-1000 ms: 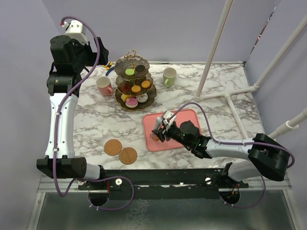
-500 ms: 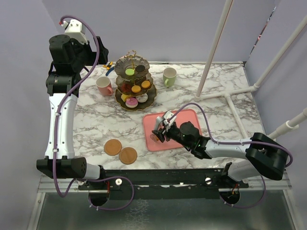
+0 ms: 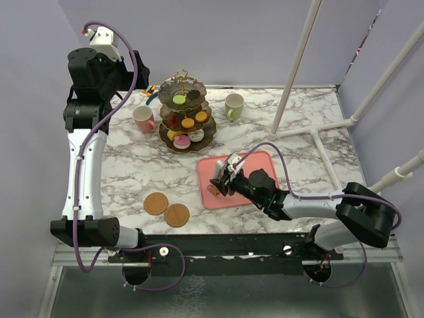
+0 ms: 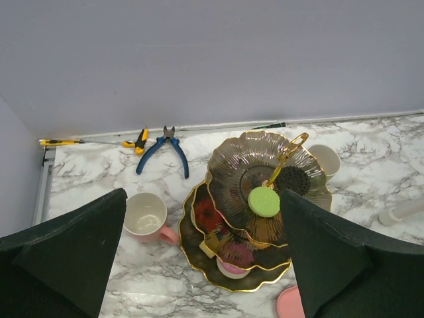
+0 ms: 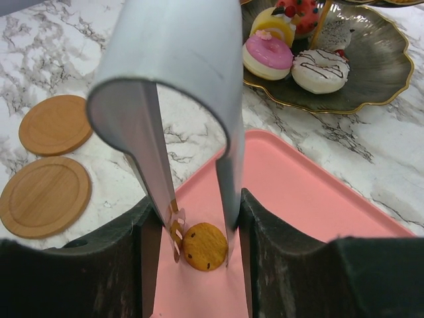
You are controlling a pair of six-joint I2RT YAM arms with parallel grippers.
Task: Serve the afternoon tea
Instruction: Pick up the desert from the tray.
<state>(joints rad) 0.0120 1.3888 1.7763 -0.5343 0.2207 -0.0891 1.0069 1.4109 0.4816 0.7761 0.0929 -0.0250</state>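
The cookie (image 5: 204,246) is your piece: a small, flat, round brown biscuit, a light and stiff toy by the look of it, likely slick on its faces. It lies flat, so take it across its rim, low and square, or it may skid or flip up on edge. It sits on the pink tray (image 5: 311,199), at the lower middle of the right wrist view and near the tray's left edge in the top view.

Your right tool (image 5: 201,242) is down over it with one finger on each side, tips at tray level. The right finger looks to be touching the rim. You cannot tell from here whether the left is too, or whether the pinch is already made.

Beyond the tray, the stand (image 5: 371,86) fills the upper right with pastries on its bottom tier, and two coasters (image 5: 45,195) lie on the counter (image 5: 79,40) at the left.

Your left tool (image 4: 205,258) hangs spread wide and holding nothing, high above the stand and the pink mug (image 4: 147,215)
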